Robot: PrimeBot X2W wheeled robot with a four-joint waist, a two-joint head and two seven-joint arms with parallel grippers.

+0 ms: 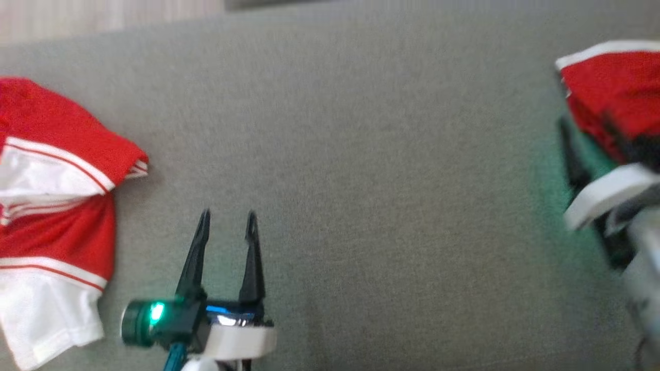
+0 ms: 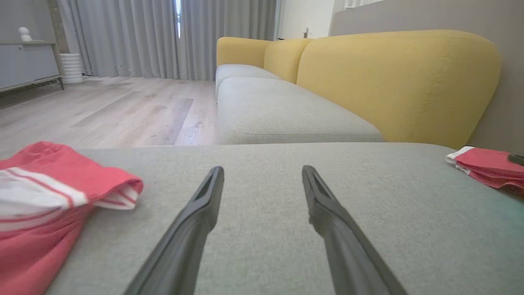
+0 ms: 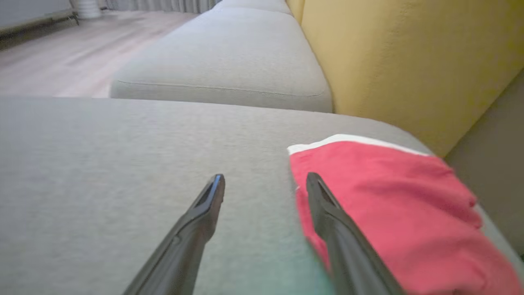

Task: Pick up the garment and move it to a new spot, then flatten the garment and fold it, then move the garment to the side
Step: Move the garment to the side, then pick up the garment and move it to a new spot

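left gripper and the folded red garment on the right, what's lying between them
Nothing lies there: between the left gripper and the folded red garment runs bare grey cushion, plain in the head view and again in the left wrist view.

There's the garment (image 1: pixel 608 87) (image 3: pixel 389 196), folded into a compact red bundle with a white band along its far edge. It's lying flat on the grey seat cushion (image 1: pixel 361 154), way out at the right, close to the yellow backrest (image 3: pixel 409 61), its top layer softly rumpled.
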